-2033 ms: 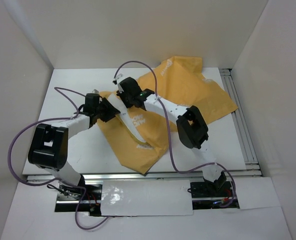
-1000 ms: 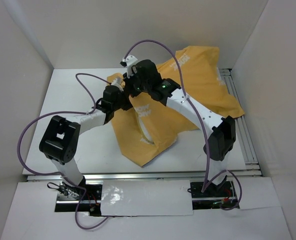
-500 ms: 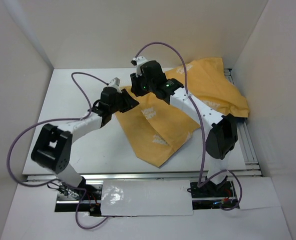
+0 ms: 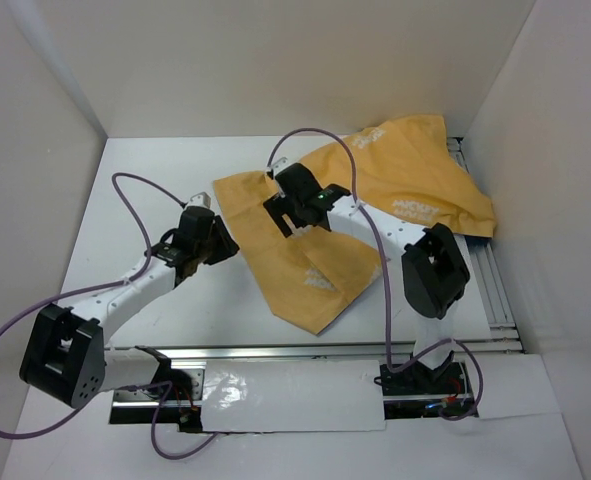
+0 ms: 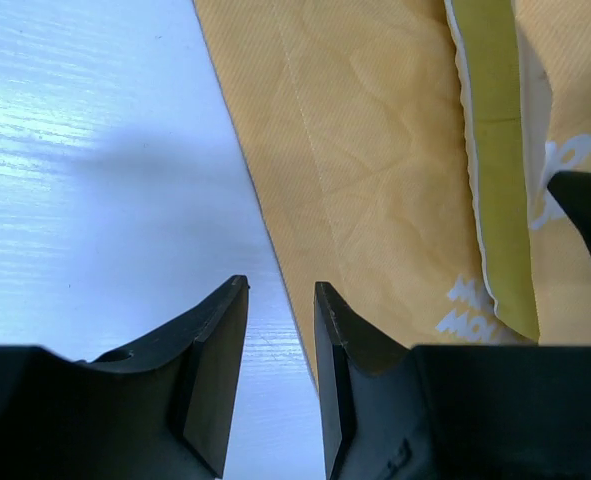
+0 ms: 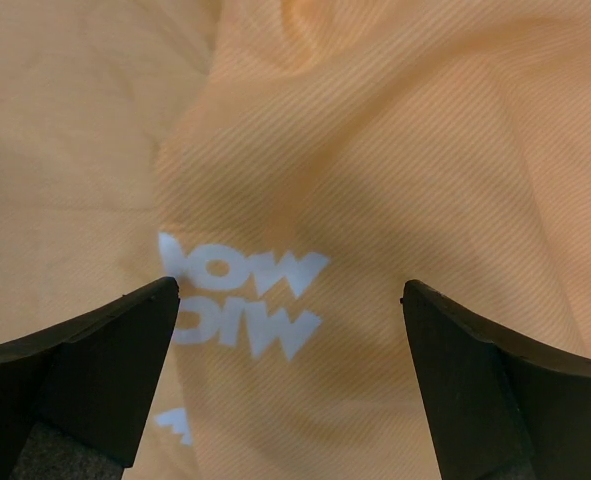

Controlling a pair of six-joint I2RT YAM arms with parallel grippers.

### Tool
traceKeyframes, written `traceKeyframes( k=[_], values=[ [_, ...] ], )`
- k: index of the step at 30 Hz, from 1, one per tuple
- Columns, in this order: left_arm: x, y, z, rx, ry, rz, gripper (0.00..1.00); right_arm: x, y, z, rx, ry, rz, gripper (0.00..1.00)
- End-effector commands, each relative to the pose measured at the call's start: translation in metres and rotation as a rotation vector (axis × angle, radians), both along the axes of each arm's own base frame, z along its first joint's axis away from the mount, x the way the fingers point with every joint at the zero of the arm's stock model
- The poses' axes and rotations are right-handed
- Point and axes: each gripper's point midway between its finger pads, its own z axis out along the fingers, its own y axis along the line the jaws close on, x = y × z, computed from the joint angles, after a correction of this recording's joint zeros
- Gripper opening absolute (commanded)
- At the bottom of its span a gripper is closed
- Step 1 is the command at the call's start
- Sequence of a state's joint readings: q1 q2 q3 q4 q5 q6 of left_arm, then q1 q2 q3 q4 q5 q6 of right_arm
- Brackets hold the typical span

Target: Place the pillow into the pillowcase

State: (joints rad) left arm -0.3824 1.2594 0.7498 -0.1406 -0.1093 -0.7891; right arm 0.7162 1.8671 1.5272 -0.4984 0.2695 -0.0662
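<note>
The pillowcase [image 4: 295, 280] lies spread on the desk [image 4: 215, 300], running from the middle to the back right corner. The left end effector [image 5: 280, 290] hangs over its left border, fingers narrowly apart and empty. Beside it the pillowcase's hem shows as a yellow edge against the cloth. The right end effector [image 6: 290, 290] hovers wide open above a white logo [image 6: 245, 300].
</note>
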Motion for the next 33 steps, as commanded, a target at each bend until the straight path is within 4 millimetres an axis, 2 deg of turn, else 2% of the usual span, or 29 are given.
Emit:
traceKeyframes(
  k=[1,3,4,6,7,8,9,10,11,12,14,15,16,17,18,19,20,21,22,23,24,25,26,27,29,30,31,33],
  values=[
    [0.001,0.001,0.014,0.013,-0.051,-0.005,0.45,0.013,-0.017,-0.026,-0.150,-0.017,-0.025,1.00],
    [-0.004,0.003,0.011,0.018,-0.038,-0.005,0.45,0.018,-0.027,-0.040,-0.208,-0.017,-0.089,1.00],
    [-0.005,0.000,0.011,0.018,-0.038,-0.016,0.45,0.020,-0.037,-0.059,-0.257,0.009,-0.120,1.00],
    [-0.007,0.002,0.012,0.024,-0.039,-0.009,0.45,0.023,-0.049,-0.072,-0.306,0.030,-0.158,1.00],
    [-0.008,-0.001,0.012,0.031,-0.041,-0.024,0.45,0.028,-0.054,-0.077,-0.306,0.043,-0.183,0.95],
    [-0.007,0.001,0.015,0.033,-0.053,-0.016,0.45,0.025,-0.063,-0.094,-0.342,0.082,-0.189,0.88],
    [-0.009,-0.002,0.015,0.040,-0.056,-0.033,0.45,0.027,-0.062,-0.097,-0.320,0.101,-0.204,0.77],
    [-0.007,-0.003,0.020,0.036,-0.066,-0.033,0.45,0.032,-0.061,-0.095,-0.299,0.104,-0.216,0.46],
    [-0.008,-0.005,0.023,0.043,-0.079,-0.051,0.44,0.034,-0.065,-0.095,-0.288,0.106,-0.239,0.00],
    [-0.006,-0.009,0.028,0.052,-0.102,-0.074,0.44,0.036,-0.058,-0.084,-0.244,0.097,-0.234,0.00],
    [-0.001,-0.015,0.040,0.051,-0.146,-0.096,0.43,0.042,-0.045,-0.039,-0.131,0.027,-0.216,0.00],
    [0.001,-0.022,0.043,0.046,-0.156,-0.112,0.43,0.036,-0.029,-0.024,-0.057,0.024,-0.164,0.00],
    [0.004,-0.028,0.048,0.030,-0.167,-0.113,0.43,0.032,-0.024,-0.010,0.004,0.013,-0.153,0.00],
    [0.007,-0.042,0.058,-0.009,-0.194,-0.143,0.43,0.029,-0.009,0.035,0.150,-0.050,-0.114,0.00],
    [0.008,-0.047,0.057,-0.013,-0.200,-0.152,0.41,0.027,-0.007,0.054,0.217,-0.077,-0.104,0.00],
    [0.012,-0.057,0.057,-0.035,-0.199,-0.162,0.41,0.023,-0.012,0.061,0.261,-0.082,-0.103,0.00],
    [0.012,-0.067,0.060,-0.044,-0.211,-0.183,0.41,0.017,-0.014,0.093,0.338,-0.128,-0.093,0.00],
    [0.018,-0.076,0.071,-0.068,-0.241,-0.187,0.41,0.011,-0.005,0.108,0.403,-0.134,-0.048,0.00],
    [0.019,-0.085,0.068,-0.074,-0.231,-0.200,0.41,0.004,-0.013,0.123,0.440,-0.148,-0.049,0.00],
    [0.021,-0.092,0.070,-0.079,-0.239,-0.211,0.41,0.001,-0.010,0.136,0.478,-0.165,-0.037,0.00],
    [0.027,-0.096,0.078,-0.075,-0.258,-0.199,0.41,-0.002,-0.010,0.142,0.509,-0.165,-0.023,0.00],
    [0.028,-0.102,0.079,-0.076,-0.256,-0.210,0.41,-0.007,-0.010,0.147,0.528,-0.160,-0.012,0.00],
    [0.032,-0.107,0.072,-0.066,-0.240,-0.202,0.41,-0.013,-0.010,0.159,0.550,-0.176,0.006,0.00],
    [0.035,-0.114,0.077,-0.079,-0.246,-0.199,0.41,-0.019,-0.007,0.165,0.578,-0.168,0.026,0.00],
    [0.039,-0.120,0.074,-0.081,-0.235,-0.193,0.41,-0.024,-0.007,0.180,0.612,-0.189,0.036,0.00],
    [0.040,-0.125,0.070,-0.073,-0.229,-0.196,0.41,-0.026,-0.007,0.184,0.621,-0.192,0.045,0.00],
    [0.041,-0.124,0.067,-0.068,-0.225,-0.163,0.41,-0.025,-0.011,0.180,0.615,-0.188,0.035,0.00],
    [0.042,-0.126,0.065,-0.063,-0.231,-0.131,0.43,-0.032,-0.010,0.190,0.646,-0.196,0.054,0.00]
  ],
)
